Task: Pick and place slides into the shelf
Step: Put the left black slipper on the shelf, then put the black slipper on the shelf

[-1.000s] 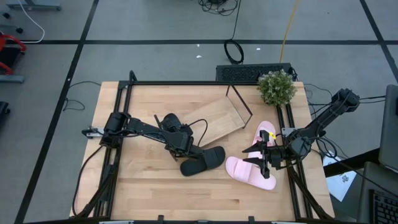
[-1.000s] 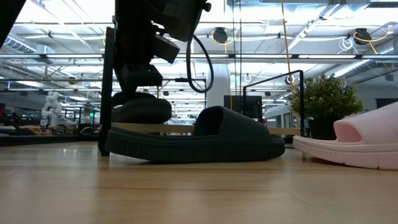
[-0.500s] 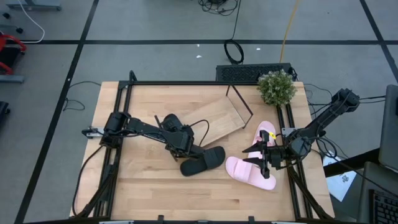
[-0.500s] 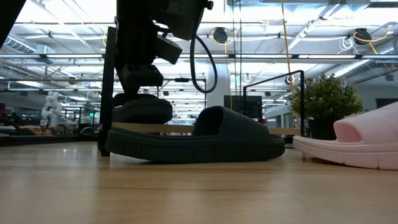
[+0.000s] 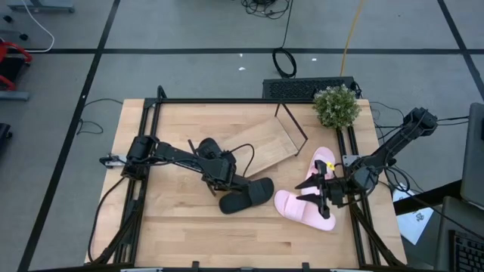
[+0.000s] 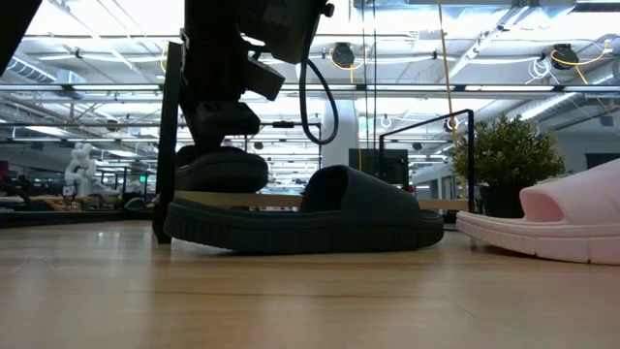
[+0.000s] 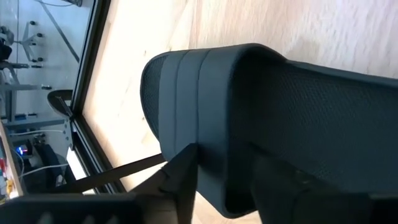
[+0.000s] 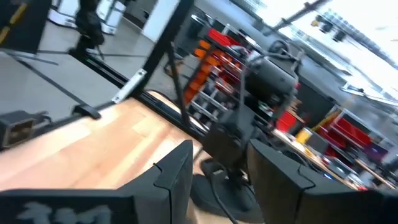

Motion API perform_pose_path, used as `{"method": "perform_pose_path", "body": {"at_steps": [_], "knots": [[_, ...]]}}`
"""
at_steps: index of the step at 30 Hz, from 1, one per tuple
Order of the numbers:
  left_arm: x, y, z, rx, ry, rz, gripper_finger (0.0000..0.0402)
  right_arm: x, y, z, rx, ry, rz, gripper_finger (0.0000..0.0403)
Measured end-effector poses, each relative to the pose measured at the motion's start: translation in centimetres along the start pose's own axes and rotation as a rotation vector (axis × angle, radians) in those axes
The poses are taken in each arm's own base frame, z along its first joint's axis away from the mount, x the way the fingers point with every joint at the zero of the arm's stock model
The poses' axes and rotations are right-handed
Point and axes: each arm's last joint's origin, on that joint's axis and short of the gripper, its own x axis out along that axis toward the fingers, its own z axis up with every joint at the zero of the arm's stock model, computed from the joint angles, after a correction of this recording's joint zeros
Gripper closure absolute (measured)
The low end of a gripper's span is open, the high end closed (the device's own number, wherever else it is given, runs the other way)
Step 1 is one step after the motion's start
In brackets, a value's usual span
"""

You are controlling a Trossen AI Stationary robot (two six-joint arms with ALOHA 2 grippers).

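Fingers of your left gripper straddle the matte black slide's rim at frame centre, spread; let go, then back away from the wooden shelf.

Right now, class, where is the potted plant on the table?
In the high view the potted plant stands at the table's far right corner, just beyond the shelf and the upper pink slide.

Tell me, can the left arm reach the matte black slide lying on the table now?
Probably yes. The left gripper is at the other black slide, up on the shelf, close to the one on the table; nothing stands between.
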Motion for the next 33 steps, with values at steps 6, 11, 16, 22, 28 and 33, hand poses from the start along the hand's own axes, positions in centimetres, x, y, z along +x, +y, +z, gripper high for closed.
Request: {"method": "perform_pose_path", "body": {"at_steps": [6,11,16,22,28,33], "knots": [[0.0,0.0,0.0,-0.003,0.000,0.000,0.0228,0.0,0.0,0.1,0.003,-0.022,0.024,0.0259],[0.0,0.0,0.0,-0.008,0.000,0.000,0.0227,0.0,0.0,0.1,0.003,-0.022,0.024,0.0259],[-1.1,0.1,0.4,-0.023,-0.027,-0.030,0.0227,0.0,0.0,0.1,0.003,-0.021,0.023,0.0259],[-3.1,0.6,1.4,-0.064,-0.078,-0.087,0.0227,0.0,0.0,0.1,0.003,-0.021,0.022,0.0259],[-5.6,0.6,1.7,-0.094,-0.140,-0.166,0.0227,0.0,0.0,0.1,0.003,-0.020,0.022,0.0259],[-8.8,-0.4,1.5,-0.096,-0.259,-0.308,0.0227,0.0,0.0,0.1,0.000,-0.019,0.021,0.0259]]}}
